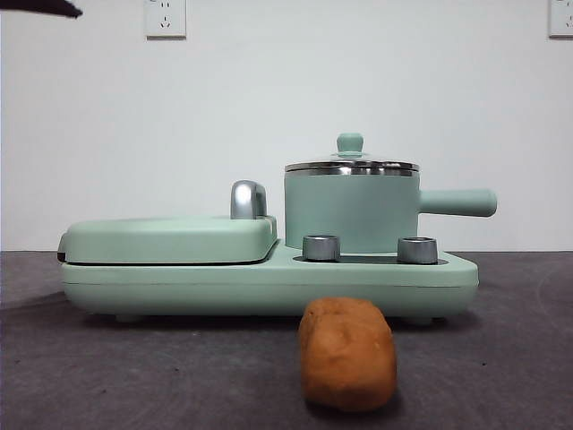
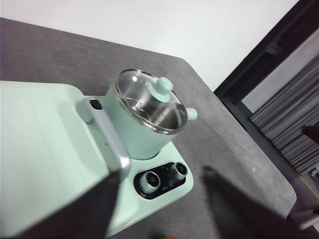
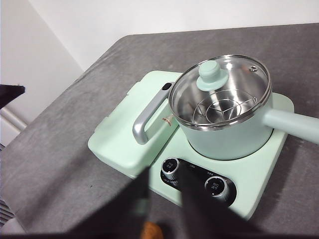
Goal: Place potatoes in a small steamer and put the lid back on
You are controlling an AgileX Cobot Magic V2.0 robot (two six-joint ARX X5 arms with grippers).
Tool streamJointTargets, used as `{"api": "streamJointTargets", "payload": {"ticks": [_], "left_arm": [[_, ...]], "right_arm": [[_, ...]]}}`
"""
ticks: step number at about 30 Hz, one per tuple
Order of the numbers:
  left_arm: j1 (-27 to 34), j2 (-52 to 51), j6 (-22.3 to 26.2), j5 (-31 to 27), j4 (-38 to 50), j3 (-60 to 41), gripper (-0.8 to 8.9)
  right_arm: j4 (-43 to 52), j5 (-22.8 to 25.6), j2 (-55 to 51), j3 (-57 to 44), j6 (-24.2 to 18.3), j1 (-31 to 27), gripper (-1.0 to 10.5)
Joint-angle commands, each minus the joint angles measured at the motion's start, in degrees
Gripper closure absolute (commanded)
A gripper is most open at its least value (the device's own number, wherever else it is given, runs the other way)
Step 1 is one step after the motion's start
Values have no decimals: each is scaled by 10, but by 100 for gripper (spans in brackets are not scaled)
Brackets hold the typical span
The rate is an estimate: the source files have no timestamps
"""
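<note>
The left pincer (image 2: 162, 209) is held above the bench (image 2: 234, 149) with its two black jaws spread wide and nothing between them; past the jaws the control end of the mint-green appliance (image 2: 40, 149) is seen from above. The right pincer (image 3: 162, 209) is likewise raised over the bench, its dark blurred jaws set a little apart and empty, with a sliver of the potato (image 3: 151, 231) seen between them at the picture's edge. In the front view only a black tip (image 1: 40, 9) of one arm is seen at a top corner; which arm it belongs to cannot be told. The small steamer (image 1: 351, 213) is seated on the appliance beside the flat griddle cover (image 1: 170, 238), its straight green handle (image 1: 458, 202) pointing away from the griddle. The lid (image 3: 220, 92) is seated on the steamer's steel rim, its mint-green knob (image 3: 209, 74) upright, and a wire rack (image 3: 224, 110) is seen through the glass inside the pot. A chrome handle (image 1: 248, 199) rises from the griddle cover next to the steamer. Two metal dials (image 3: 172, 167) are set in the dark panel in front of the pot. The potato lies on the dark grey bench just in front of the appliance, apart from it, below the dials.
</note>
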Motion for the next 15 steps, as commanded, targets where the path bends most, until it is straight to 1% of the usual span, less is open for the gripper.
{"api": "streamJointTargets", "payload": {"ticks": [1, 2, 4, 10, 15], "left_arm": [[-6, 3, 12, 2, 6, 19, 359], [-9, 3, 12, 2, 6, 23, 339], [-15, 4, 12, 2, 7, 32, 337], [-42, 35, 15, 3, -2, 78, 337], [-84, 95, 61, 2, -51, 148, 338]], "right_arm": [[3, -2, 3, 10, -7, 0, 578], [2, -2, 3, 10, -7, 0, 542], [-2, -2, 3, 10, -5, 0, 508], [-43, -2, 3, 10, -5, 0, 508], [-51, -2, 3, 10, -4, 9, 508]]}}
